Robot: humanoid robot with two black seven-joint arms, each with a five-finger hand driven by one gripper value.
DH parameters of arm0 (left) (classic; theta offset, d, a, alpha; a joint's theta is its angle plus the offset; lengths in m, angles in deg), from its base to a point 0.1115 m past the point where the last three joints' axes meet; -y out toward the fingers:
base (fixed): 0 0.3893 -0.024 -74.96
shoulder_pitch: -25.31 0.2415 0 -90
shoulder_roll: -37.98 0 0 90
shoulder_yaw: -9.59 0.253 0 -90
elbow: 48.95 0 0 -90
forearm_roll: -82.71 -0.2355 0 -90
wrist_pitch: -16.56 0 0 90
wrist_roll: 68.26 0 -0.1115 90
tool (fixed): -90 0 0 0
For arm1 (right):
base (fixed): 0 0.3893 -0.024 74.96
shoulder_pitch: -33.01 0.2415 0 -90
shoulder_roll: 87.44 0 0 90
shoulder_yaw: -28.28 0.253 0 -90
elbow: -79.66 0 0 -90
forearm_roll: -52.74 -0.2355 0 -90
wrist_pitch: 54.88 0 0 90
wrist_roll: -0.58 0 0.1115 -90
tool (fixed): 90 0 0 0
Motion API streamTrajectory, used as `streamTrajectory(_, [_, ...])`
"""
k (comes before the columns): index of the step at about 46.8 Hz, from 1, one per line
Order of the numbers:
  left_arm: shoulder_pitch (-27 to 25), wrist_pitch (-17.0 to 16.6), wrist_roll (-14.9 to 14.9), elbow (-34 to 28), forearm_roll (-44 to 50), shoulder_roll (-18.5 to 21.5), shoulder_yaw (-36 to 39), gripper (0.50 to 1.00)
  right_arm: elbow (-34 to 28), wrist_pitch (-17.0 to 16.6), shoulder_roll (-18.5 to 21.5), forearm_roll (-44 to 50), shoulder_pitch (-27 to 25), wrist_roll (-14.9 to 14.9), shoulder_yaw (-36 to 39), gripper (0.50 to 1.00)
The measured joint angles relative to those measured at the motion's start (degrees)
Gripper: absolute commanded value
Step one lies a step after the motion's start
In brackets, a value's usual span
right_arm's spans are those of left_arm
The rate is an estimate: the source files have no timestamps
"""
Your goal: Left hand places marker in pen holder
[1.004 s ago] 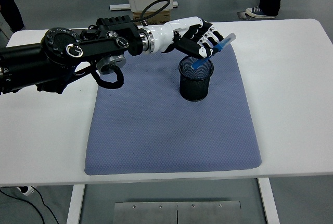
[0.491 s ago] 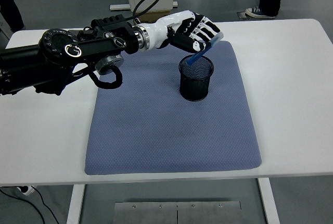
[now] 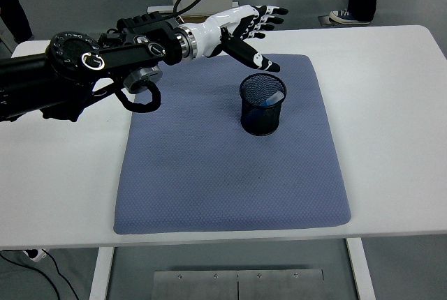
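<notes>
Marker sits inside the pen holder

The blue marker leans in the black mesh pen holder on the gray mat on the white worktop. The left hand hovers just behind the holder, fingers spread, holding nothing. No writing can be read.

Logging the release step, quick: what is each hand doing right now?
Left hand: open, fingers spread, holding nothing; the marker lies inside the pen holder.
Right hand: not in view.
</notes>
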Motion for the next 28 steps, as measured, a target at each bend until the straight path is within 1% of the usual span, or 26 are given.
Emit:
streamTrajectory(1, [-0.04, -0.14, -0.04, 0.17, 0.01, 0.34, 0.01, 1.000, 0.00, 0.00, 0.00, 0.00, 0.00, 0.00, 0.00, 1.000])
streamTrajectory(4, [-0.04, -0.50, -0.11, 0.98, -0.15, 3.72, 0.03, 1.000, -0.02, 0.01, -0.01, 0.00, -0.05, 0.00, -0.01, 1.000])
streamTrajectory(6, [0.08, -0.51, -0.13, 1.34, -0.40, 5.11, 0.07, 1.000, 0.00, 0.00, -0.02, 0.00, 0.05, -0.03, -0.03, 1.000])
streamTrajectory(9, [1.18, -0.52, -0.14, 2.35, -0.85, 7.44, 0.11, 1.000, 0.00, 0.00, 0.00, 0.00, -0.01, -0.01, -0.03, 1.000])
streamTrajectory(11, [1.51, -0.53, -0.09, 2.58, -0.75, 7.94, 0.07, 1.000, 0.00, 0.00, -0.01, 0.00, 0.02, -0.02, -0.03, 1.000])
streamTrajectory(16, [5.56, -0.58, 0.45, 4.53, -0.14, 11.15, -1.69, 1.000, 0.01, 0.01, -0.03, 0.00, 0.06, -0.03, -0.05, 1.000])
streamTrajectory(22, [9.66, -0.40, 0.50, 5.22, -0.35, 14.77, -4.53, 1.000, 0.00, 0.00, 0.00, 0.00, 0.00, -0.01, -0.04, 1.000])
streamTrajectory(28, [11.60, -0.32, 0.51, 6.98, 0.07, 17.24, -6.41, 1.000, 0.01, 0.00, 0.00, 0.00, 0.00, -0.02, -0.03, 1.000])
